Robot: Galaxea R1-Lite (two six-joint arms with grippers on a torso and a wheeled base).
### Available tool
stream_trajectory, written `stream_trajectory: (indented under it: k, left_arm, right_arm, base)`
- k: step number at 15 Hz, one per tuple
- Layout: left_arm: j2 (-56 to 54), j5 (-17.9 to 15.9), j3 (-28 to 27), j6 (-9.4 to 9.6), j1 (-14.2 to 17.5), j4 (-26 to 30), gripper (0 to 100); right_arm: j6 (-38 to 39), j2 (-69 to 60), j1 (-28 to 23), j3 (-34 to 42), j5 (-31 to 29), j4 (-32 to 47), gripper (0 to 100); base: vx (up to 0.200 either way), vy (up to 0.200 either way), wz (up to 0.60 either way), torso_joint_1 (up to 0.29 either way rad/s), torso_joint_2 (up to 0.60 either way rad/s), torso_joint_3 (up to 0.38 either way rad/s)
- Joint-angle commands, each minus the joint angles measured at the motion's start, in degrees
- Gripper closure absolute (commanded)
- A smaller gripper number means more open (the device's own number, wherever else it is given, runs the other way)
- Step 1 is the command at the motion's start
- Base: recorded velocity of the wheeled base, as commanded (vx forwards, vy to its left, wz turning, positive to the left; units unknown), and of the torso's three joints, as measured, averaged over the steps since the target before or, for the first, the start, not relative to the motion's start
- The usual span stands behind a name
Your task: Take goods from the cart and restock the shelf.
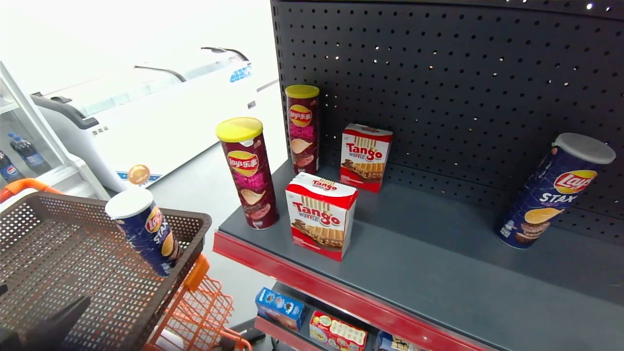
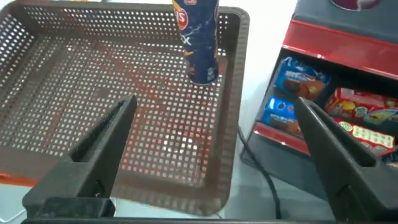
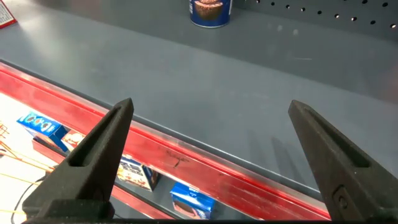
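Note:
A blue chips can (image 1: 146,234) with a white lid stands in the brown perforated cart basket (image 1: 58,273), against its wall nearest the shelf. My left gripper (image 2: 214,104) hangs open over the basket floor (image 2: 93,81), a short way from that can (image 2: 200,43) and holding nothing. A second blue can (image 1: 553,192) stands on the grey shelf (image 1: 438,263) at the right, by the pegboard. My right gripper (image 3: 211,107) is open and empty above the shelf's red front edge (image 3: 186,152), with the second can's base (image 3: 210,12) farther in.
Two maroon chips cans (image 1: 247,173) (image 1: 302,129) and two red-and-white wafer boxes (image 1: 321,214) (image 1: 365,156) stand on the shelf's left part. A lower shelf (image 1: 336,331) holds small boxes. The orange cart frame (image 1: 195,312) sits close to the shelf. A white freezer (image 1: 146,112) stands behind.

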Motion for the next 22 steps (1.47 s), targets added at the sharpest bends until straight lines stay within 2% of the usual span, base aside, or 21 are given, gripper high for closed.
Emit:
stream_trajectory:
  k: [1, 2, 3, 4, 5, 8, 9, 10, 13, 16, 20, 21, 22]
  left_arm:
    - [13.4, 0.2, 0.7, 0.31, 2.5, -7.0, 0]
    - [15.8, 0.3, 1.3, 1.18, 2.6, -8.5, 0]
    - [20.7, 0.4, 1.6, 1.27, 3.5, -12.5, 0]
    - [25.1, 0.4, 2.5, 1.1, 5.5, -19.1, 0]
    - [30.1, 0.3, 3.8, 1.18, 6.2, -26.0, 0]
    - [36.4, 0.0, 4.8, 1.18, 5.1, -32.2, 0]
    - [42.3, -0.1, 6.7, 0.83, 5.3, -41.7, 0]
    - [45.3, -0.2, 7.4, 0.66, 5.2, -46.1, 0]
    - [53.3, -0.4, 6.9, 0.57, 5.6, -54.2, 0]
    - [58.0, -0.4, 4.7, 0.83, 5.4, -57.9, 0]
    - [59.6, -0.4, 0.9, 1.71, 6.2, -58.4, 0]
    - [59.7, -0.4, 0.7, 3.65, 6.8, -58.4, 0]
    - [59.8, -0.4, 0.3, 3.73, 7.4, -58.4, 0]
  right_arm:
    - [0.0, 0.1, 0.0, 0.0, 0.0, 0.0, 0]
    - [0.0, 0.1, 0.0, 0.0, 0.0, 0.0, 0]
    - [0.0, 0.1, 0.0, 0.0, 0.0, 0.0, 0]
    - [0.0, 0.1, 0.0, 0.0, 0.0, 0.0, 0]
    - [0.0, 0.1, 0.0, 0.0, 0.0, 0.0, 0]
    - [0.0, 0.1, 0.0, 0.0, 0.0, 0.0, 0]
    - [0.0, 0.1, 0.0, 0.0, 0.0, 0.0, 0]
    - [0.0, 0.1, 0.0, 0.0, 0.0, 0.0, 0]
    - [0.0, 0.1, 0.0, 0.0, 0.0, 0.0, 0]
    - [0.0, 0.1, 0.0, 0.0, 0.0, 0.0, 0]
    - [0.0, 0.1, 0.0, 0.0, 0.0, 0.0, 0]
    - [0.0, 0.1, 0.0, 0.0, 0.0, 0.0, 0]
    - [0.0, 0.1, 0.0, 0.0, 0.0, 0.0, 0]
  base:
    - [0.0, 0.0, 0.0, 0.0, 0.0, 0.0]
    - [0.0, 0.0, 0.0, 0.0, 0.0, 0.0]
    - [0.0, 0.0, 0.0, 0.0, 0.0, 0.0]
    - [0.0, 0.0, 0.0, 0.0, 0.0, 0.0]
    - [0.0, 0.0, 0.0, 0.0, 0.0, 0.0]
    - [0.0, 0.0, 0.0, 0.0, 0.0, 0.0]
    - [0.0, 0.0, 0.0, 0.0, 0.0, 0.0]
    - [0.0, 0.0, 0.0, 0.0, 0.0, 0.0]
    - [0.0, 0.0, 0.0, 0.0, 0.0, 0.0]
    - [0.0, 0.0, 0.0, 0.0, 0.0, 0.0]
    - [0.0, 0.0, 0.0, 0.0, 0.0, 0.0]
    - [0.0, 0.0, 0.0, 0.0, 0.0, 0.0]
    - [0.0, 0.0, 0.0, 0.0, 0.0, 0.0]
